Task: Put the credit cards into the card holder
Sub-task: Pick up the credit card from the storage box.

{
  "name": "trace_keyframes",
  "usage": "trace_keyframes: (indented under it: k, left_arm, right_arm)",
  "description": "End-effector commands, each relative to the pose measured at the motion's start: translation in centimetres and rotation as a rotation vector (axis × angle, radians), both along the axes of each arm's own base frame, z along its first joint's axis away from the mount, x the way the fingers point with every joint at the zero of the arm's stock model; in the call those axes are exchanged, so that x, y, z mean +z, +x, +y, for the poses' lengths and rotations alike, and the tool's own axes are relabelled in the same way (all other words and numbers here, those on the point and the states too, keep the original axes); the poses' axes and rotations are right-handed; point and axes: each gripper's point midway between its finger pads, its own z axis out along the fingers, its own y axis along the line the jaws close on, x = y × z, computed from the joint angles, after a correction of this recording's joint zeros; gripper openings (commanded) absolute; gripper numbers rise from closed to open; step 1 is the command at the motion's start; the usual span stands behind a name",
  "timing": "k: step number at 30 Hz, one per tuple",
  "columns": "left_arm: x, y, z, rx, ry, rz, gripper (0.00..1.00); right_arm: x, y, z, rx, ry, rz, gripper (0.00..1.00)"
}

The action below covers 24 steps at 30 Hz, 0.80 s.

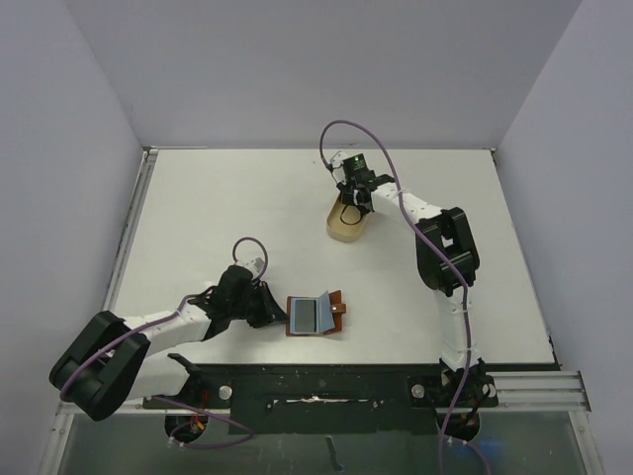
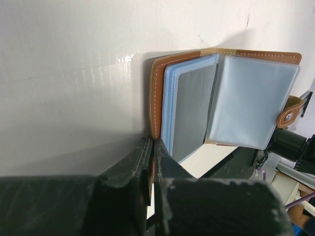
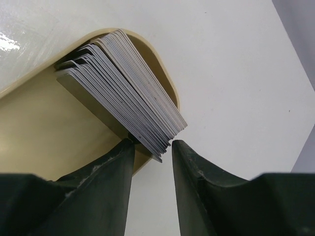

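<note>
The card holder [image 1: 338, 309] lies open near the front of the table, its brown cover [image 2: 158, 93] flat and clear sleeves [image 2: 251, 103] fanned out. A grey credit card [image 2: 192, 115] sits in one sleeve. My left gripper [image 1: 272, 312] [image 2: 153, 147] is shut on the left edge of the brown cover. A thick stack of grey credit cards [image 3: 128, 88] leans in the tan tray [image 3: 39, 132]. My right gripper [image 1: 353, 198] [image 3: 151, 145] is open. Its fingers straddle the stack's near corner: the left tip is against the lowest cards and the right tip just off the top one.
The tan oval tray [image 1: 346, 233] stands at the centre back of the white table [image 1: 198, 218]. Grey walls close in the sides and back. The black mounting rail [image 1: 326, 386] runs along the near edge. Purple cables loop over both arms.
</note>
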Motion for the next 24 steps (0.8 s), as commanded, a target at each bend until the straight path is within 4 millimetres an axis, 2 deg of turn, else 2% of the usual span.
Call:
trace_keyframes:
  k: [1, 10, 15, 24]
  left_arm:
    - [1.4, 0.9, -1.0, -0.014, -0.046, -0.049, 0.0]
    - [1.3, 0.8, -0.9, -0.01, -0.045, -0.048, 0.0]
    - [1.3, 0.9, -1.0, -0.01, -0.047, -0.048, 0.0]
    - [1.2, 0.7, -0.9, -0.008, -0.047, -0.046, 0.0]
  right_arm:
    - [4.5, 2.1, 0.0, -0.03, 0.012, -0.123, 0.36]
    - [6.2, 2.4, 0.1, -0.029, 0.019, -0.138, 0.35]
    - [5.8, 2.2, 0.2, -0.013, 0.012, -0.123, 0.28]
    - [5.1, 2.2, 0.2, 0.006, 0.022, -0.106, 0.27]
